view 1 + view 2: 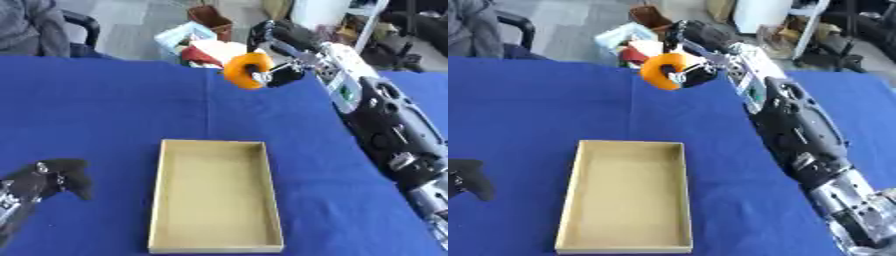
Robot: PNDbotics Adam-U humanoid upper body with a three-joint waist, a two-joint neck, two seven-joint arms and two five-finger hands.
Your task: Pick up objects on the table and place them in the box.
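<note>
Above the blue-clothed surface's (105, 110) far edge, the right hand (284, 75) grips an orange ring-shaped object (245, 70), beyond the shallow tan cardboard box (157, 200); the left hand (52, 182) rests curled, empty

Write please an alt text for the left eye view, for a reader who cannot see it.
The robot's right hand holds an orange ring-shaped object above the far edge of a blue table. An empty tan box lies in the middle, and the left hand rests at the lower left.

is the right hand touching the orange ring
Touching. In the left eye view the right hand has its fingers curled round the orange ring, holding it up at the far table edge, well beyond the box.
</note>
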